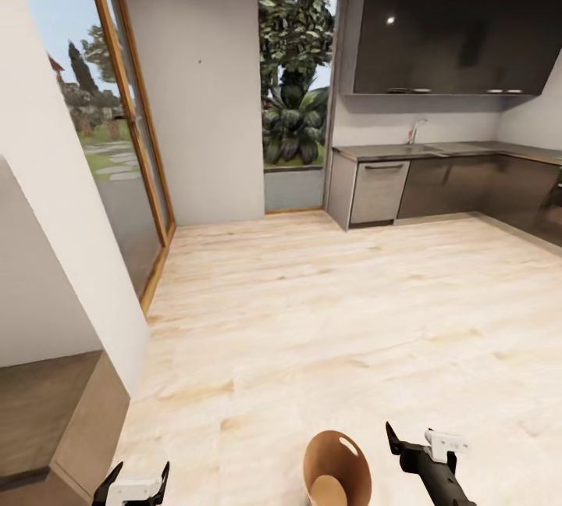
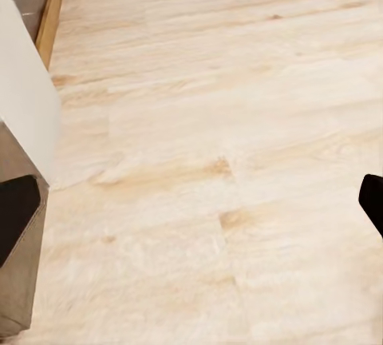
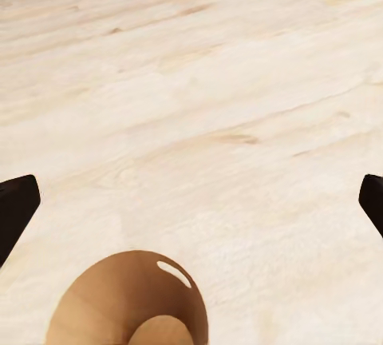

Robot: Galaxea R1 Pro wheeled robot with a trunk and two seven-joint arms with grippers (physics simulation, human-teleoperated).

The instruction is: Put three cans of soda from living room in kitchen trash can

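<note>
The bin (image 1: 337,468) stands on the floor (image 1: 328,311) nearest, between both pincers; the bench (image 1: 437,151) runs far right, windows (image 1: 297,92) far left.

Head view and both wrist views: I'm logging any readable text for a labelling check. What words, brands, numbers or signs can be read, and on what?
None can be read.
The trash can shows a plain brown inside, no label.
The kitchen cabinets, steel appliance front and wood floor carry no lettering.
Both grippers, left and right, bear no visible marking.
</note>
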